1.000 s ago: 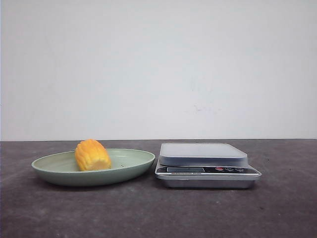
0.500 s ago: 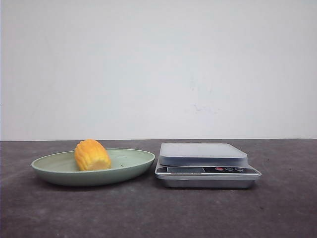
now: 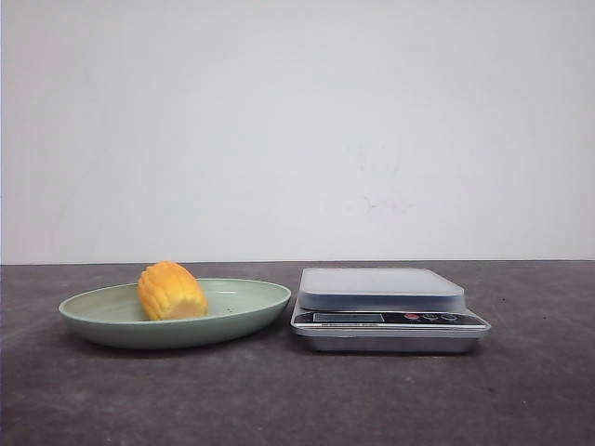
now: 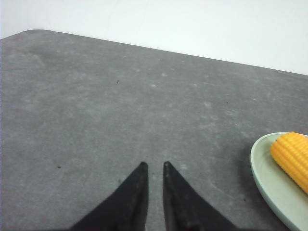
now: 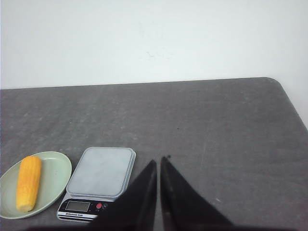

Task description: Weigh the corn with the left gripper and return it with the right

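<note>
Nothing started; the stubby yellow-orange corn cob (image 3: pixel 172 292) lies in the pale green oval plate (image 3: pixel 251 316); grey scale (image 3: pixel 381 287) bare; left claw (image 4: pixel 153 166) and right claw (image 5: pixel 159 161) nearly closed, empty.

Matt speckled grey table (image 3: pixel 279 400), matt green plate (image 3: pixel 251 302), shiny metal-edged scale (image 3: pixel 390 339).

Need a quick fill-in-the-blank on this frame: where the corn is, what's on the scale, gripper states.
1. The corn lies in the green ____.
2. The platform of the scale has ____ on it.
3. The left gripper hangs over bare table with its fingers nearly ____.
4. In the front view, the scale stands to the ____ of the plate.

Missing words: plate; nothing; shut; right
</note>
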Available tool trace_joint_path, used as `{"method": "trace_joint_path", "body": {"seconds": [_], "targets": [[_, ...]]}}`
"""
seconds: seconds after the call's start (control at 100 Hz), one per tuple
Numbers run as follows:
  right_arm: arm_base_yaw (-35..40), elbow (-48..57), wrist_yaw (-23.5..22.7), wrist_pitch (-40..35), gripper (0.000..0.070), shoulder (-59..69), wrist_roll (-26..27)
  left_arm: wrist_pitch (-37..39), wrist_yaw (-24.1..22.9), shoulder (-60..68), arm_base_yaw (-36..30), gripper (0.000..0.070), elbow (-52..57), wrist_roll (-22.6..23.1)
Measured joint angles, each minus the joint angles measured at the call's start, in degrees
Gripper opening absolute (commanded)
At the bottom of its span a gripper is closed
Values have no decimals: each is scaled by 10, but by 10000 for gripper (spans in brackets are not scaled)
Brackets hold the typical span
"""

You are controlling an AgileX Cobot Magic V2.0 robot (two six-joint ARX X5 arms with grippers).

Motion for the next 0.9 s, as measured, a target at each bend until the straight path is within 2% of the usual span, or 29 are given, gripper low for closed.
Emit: {"method": "trace_joint_path", "body": {"seconds": [0.13, 0.24, 0.37, 0.57, 0.74, 0.9], "targets": [[-34, -13, 0, 75, 6, -9, -18, 0, 0, 0, 0, 11, 0, 0], [-87, -81, -5, 172, 6, -54, -33, 0, 0, 0, 0, 11, 0, 0], [-124, -219, -36, 304, 6, -127, -49, 0, 0, 0, 0, 11, 0, 0], [-147, -474, -49, 468, 6, -215, -55, 0, 0, 0, 0, 11, 0, 0], [-147, -635, -49, 556, 6, -262, -50, 0, 0, 0, 0, 11, 0, 0], [-147, -728, -49, 591, 6, -274, -46, 0, 0, 0, 0, 11, 0, 0]]}}
